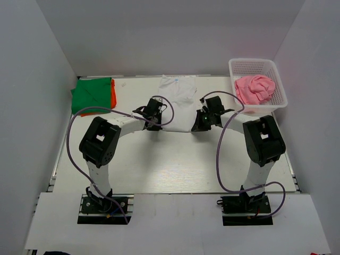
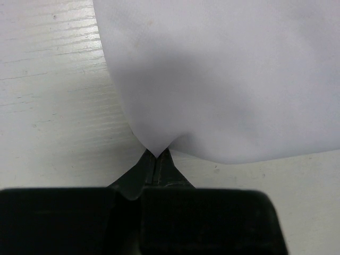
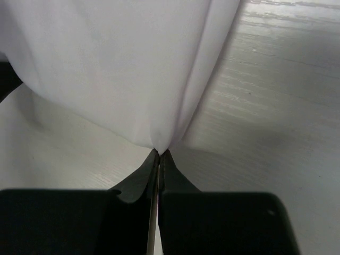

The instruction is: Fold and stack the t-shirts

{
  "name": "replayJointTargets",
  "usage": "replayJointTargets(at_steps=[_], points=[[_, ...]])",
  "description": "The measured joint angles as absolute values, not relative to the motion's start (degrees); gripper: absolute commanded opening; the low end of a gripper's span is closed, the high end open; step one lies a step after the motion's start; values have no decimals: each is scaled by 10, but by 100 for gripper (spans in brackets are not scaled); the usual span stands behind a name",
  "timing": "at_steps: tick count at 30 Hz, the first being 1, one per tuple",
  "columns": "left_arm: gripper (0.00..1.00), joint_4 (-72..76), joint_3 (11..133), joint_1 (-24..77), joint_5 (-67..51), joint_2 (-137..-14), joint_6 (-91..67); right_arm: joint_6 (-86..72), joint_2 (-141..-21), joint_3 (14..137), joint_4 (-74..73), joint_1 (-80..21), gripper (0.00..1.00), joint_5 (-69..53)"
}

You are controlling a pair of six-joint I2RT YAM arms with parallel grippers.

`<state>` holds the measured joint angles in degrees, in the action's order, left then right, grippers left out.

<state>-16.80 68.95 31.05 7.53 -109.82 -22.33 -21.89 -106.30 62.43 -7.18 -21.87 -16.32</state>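
The white t-shirt (image 1: 178,101) lies at the middle back of the table, its near edge between my two grippers. My left gripper (image 1: 151,121) is shut on the shirt's near left corner; the wrist view shows the white cloth (image 2: 223,79) pinched at the fingertips (image 2: 156,155). My right gripper (image 1: 201,123) is shut on the near right corner, with the cloth (image 3: 122,69) pinched at its tips (image 3: 159,152). A folded green t-shirt (image 1: 91,94) lies on an orange one (image 1: 113,91) at the back left. A pink t-shirt (image 1: 256,88) is bunched in the basket.
A white plastic mesh basket (image 1: 280,90) stands at the back right. White walls close in the back and both sides. Purple cables loop from both arms over the table (image 1: 170,164).
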Motion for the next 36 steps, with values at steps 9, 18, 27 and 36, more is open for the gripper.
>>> replayJointTargets(at_steps=[9, 18, 27, 36], points=[[0, -213, 616, 320, 60, -1015, -239, -218, -954, 546, -80, -220, 0, -177], [0, -283, 499, 371, -80, -733, -280, -168, -684, 441, -191, -241, 0, -224], [0, -322, 495, 388, -139, -615, -314, -158, -572, 456, -260, -240, 0, -247], [0, -328, 555, 386, -66, -700, -330, -187, -613, 481, -227, -233, 0, -202]])
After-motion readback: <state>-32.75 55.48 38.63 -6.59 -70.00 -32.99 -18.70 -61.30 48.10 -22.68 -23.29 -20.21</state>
